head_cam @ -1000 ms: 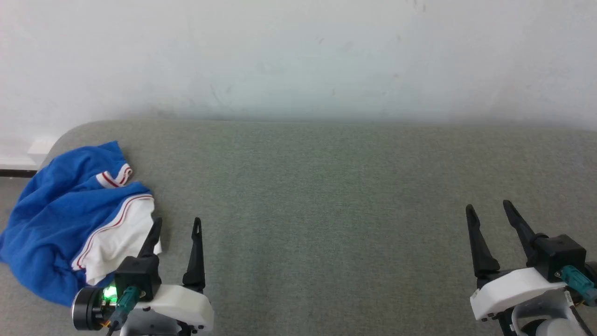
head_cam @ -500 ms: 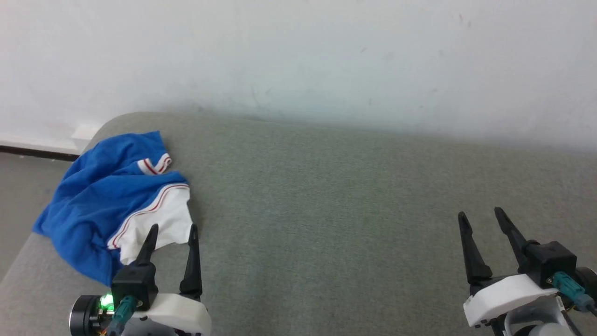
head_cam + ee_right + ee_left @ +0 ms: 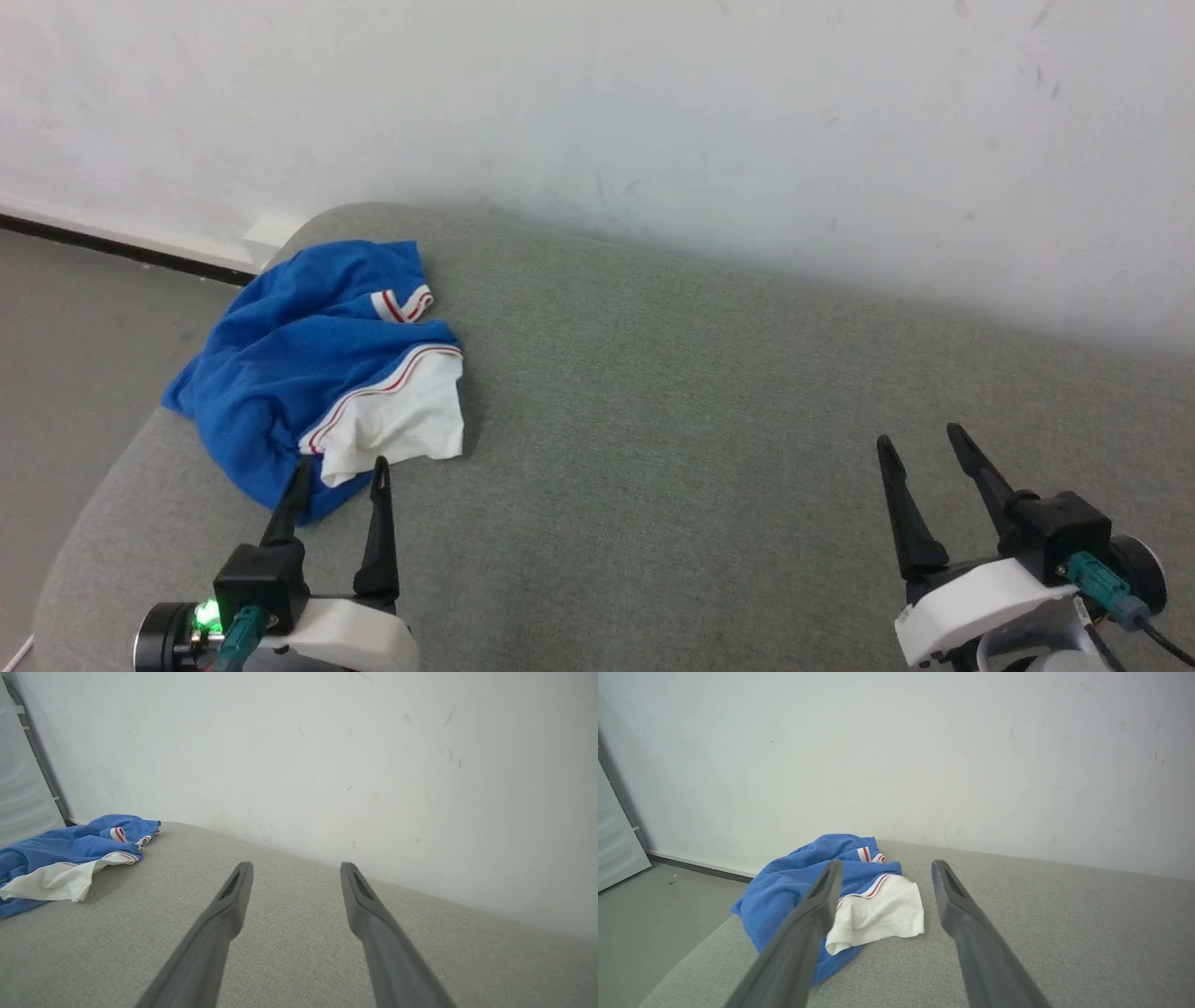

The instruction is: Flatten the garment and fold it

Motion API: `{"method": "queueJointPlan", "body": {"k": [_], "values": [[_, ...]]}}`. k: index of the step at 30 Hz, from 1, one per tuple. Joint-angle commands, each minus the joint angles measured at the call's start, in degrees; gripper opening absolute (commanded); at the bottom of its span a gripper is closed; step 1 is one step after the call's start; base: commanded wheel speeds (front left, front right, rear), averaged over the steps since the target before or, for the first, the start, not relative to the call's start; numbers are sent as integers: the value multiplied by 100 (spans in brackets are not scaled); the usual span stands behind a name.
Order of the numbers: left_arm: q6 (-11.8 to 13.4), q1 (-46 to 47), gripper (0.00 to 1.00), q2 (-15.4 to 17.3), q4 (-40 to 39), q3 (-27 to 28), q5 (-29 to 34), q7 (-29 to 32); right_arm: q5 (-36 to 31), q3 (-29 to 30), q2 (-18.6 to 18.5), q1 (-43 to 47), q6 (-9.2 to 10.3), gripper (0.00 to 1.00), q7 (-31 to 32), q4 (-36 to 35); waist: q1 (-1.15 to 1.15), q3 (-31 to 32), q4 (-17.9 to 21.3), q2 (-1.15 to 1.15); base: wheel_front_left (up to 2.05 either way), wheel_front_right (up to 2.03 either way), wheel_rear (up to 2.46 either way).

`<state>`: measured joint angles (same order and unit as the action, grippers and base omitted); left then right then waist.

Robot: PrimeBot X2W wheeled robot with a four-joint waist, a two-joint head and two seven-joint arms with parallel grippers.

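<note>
Royal-blue soft jersey garment (image 3: pixel 271 373) with a white sleeve and red-and-white striped trim, crumpled in a heap just ahead of the left gripper (image 3: pixel 343 462) and a little to its left. White sleeve part straight beyond the 2 long dark fingertips (image 3: pixel 379 469), near them; contact with the blue cloth impossible to tell. Left gripper spread wide, nothing between its fingers, poised over the grey-green woven fabric cushion (image 3: pixel 653 448). Right gripper (image 3: pixel 918 435) likewise spread wide and holding nothing, with bare cushion fabric ahead of it and beneath it. Garment well apart from that gripper, far over on its left side. Heap sitting at the cushion's rounded corner, beside the grey floor (image 3: pixel 75 355). Pale, scuffed wall (image 3: pixel 597 112) beyond both grippers.
</note>
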<state>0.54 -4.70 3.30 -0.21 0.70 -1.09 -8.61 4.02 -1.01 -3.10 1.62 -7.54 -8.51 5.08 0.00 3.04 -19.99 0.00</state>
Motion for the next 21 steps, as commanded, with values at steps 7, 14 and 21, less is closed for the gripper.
{"method": "queueJointPlan", "body": {"k": [7, 14, 21], "values": [[3, -112, 100, 15, 30, 42, -71, -118, 70, -207, 14, -121, 4, 100, -128, 140, 0, -9, -460, 0, 0, 0, 0], [9, -107, 100, 6, 60, 38, -108, -202, 70, -336, 15, -206, 4, 100, -212, 262, 0, -27, -766, 0, 0, 0, 0], [20, -177, 100, 6, 56, 77, -111, -285, 158, -427, 17, -233, 4, 100, -296, 351, 0, 23, -991, 0, 0, 0, 0]]}}
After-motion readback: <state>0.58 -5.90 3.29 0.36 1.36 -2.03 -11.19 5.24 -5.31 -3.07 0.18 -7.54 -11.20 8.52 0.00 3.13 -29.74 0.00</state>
